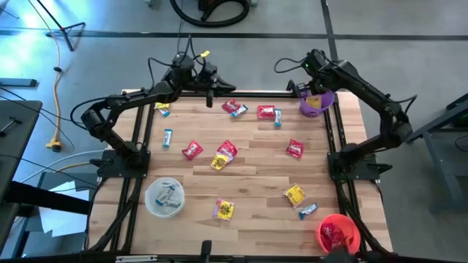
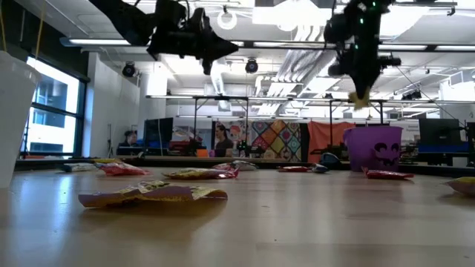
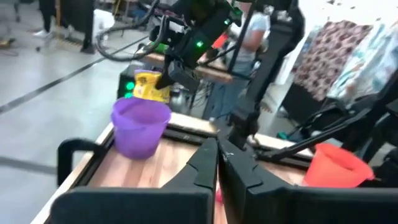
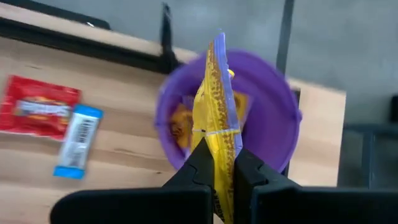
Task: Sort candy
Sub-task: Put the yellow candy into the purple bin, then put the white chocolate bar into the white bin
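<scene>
Right tool (image 4: 217, 163) pinches a yellow shiny candy wrapper (image 4: 217, 112) above the purple plastic bowl (image 4: 273, 134); a red packet (image 4: 38, 107) and blue bar (image 4: 76, 138) lie beside that bowl, print unreadable. Left tool (image 3: 216, 163), closed and empty, hovers nearby.

Wooden plank tabletop (image 1: 248, 157), dark frame rails along its edges. Landmark: the clear white bowl (image 1: 164, 197) sitting at the near left of the tabletop. Purple bowl (image 1: 316, 103) stands at the far corner diagonal from it; red bowl (image 1: 338, 234) at the near corner across from it. Loose candy lies flat on the wood: a yellow piece (image 1: 224, 210) just beside the clear bowl, a red one (image 1: 192, 150) and a red-yellow pair (image 1: 224, 155) farther in, a small blue one (image 1: 168, 138) beyond the bowl. More red, yellow and blue pieces are scattered toward the purple bowl side.
</scene>
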